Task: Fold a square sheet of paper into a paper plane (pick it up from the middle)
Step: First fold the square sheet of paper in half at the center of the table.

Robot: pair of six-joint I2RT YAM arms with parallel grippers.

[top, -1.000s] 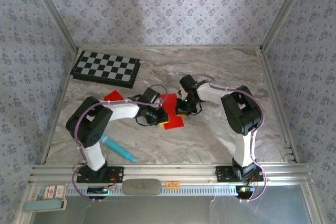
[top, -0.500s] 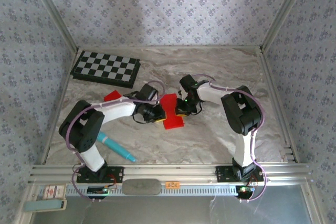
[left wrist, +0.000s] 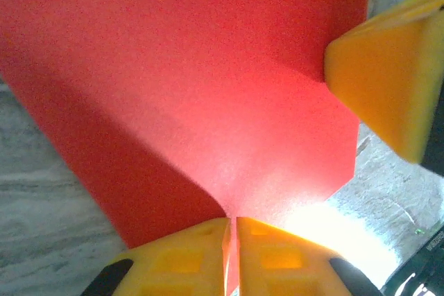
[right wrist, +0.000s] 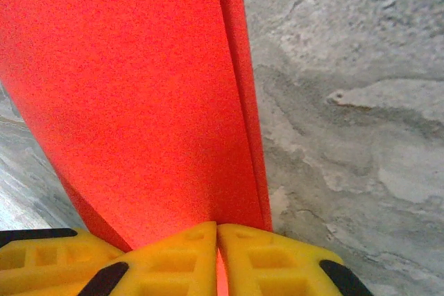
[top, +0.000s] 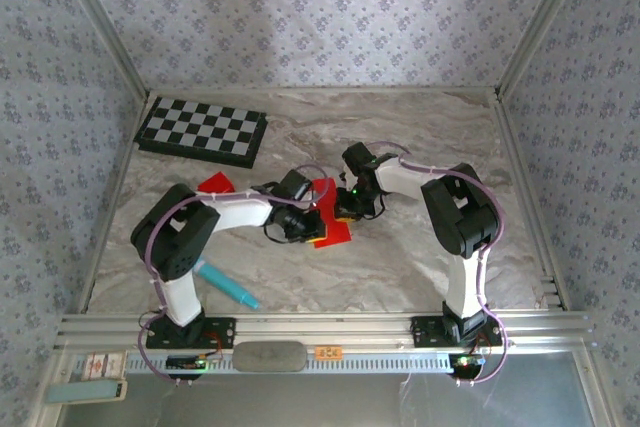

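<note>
As we read the table (top: pixel 420 247) from its left side to its right, we enter the following.

1. Chequered board (top: pixel 200 132) — black and white, lying flat in the far left corner, well apart from both arms.
2. Red scrap (top: pixel 215 184) — small, on the marble just nearer than the board, beside the left arm.
3. Teal pen (top: pixel 226 284) — lying slantwise near the left arm's base.
4. Left gripper (top: pixel 311 220) — reaching rightward to mid-table. In its wrist view we see its yellow fingers (left wrist: pixel 180 258) pressed together on the near edge of the red paper, which runs in between them. Another yellow finger block meets the sheet's right edge there.
5. Square sheet of paper (top: pixel 330 209) — bright red, at mid-table between the two grippers, pinched by both. We note it as creased, not flat: the right wrist view shows a narrow folded strip along its right edge, and the left wrist view shows a shaded fold down its left side. The sheet's near part rests on the marble.
6. Right gripper (top: pixel 347 209) — reaching leftward, just beside the left one. Its yellow fingers (right wrist: pixel 173 261) are closed tight on the sheet's edge, with bare marble to their right.
</note>
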